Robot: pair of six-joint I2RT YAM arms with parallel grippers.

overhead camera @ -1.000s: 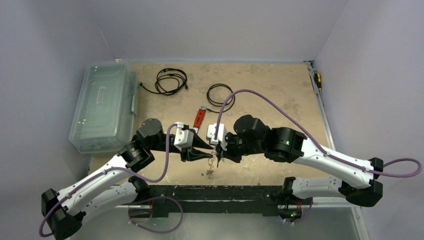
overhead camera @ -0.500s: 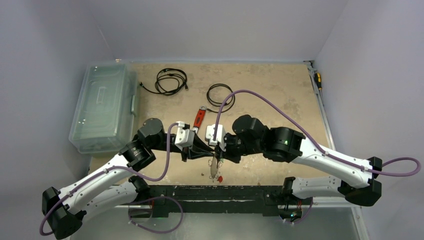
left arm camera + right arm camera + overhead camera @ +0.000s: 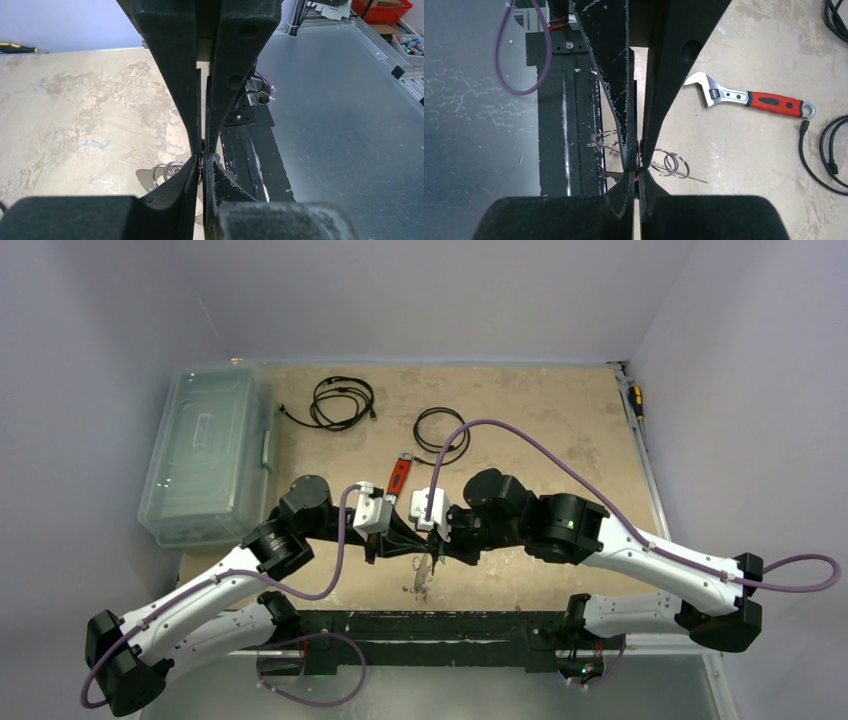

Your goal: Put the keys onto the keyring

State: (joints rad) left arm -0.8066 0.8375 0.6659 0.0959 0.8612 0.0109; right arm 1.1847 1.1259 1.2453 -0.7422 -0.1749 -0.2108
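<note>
Step, I judge: passing red-headed key (image 3: 201,167) across. My left gripper (image 3: 202,158) pinches it; my right gripper (image 3: 638,175) clenched on it too. Next: thread onto keyring (image 3: 673,162) below tips.

Two white-and-black arms bending inward, left black two-finger tool (image 3: 411,546) and right black two-finger tool (image 3: 432,545) meeting tip to tip, jaws pinching together
</note>
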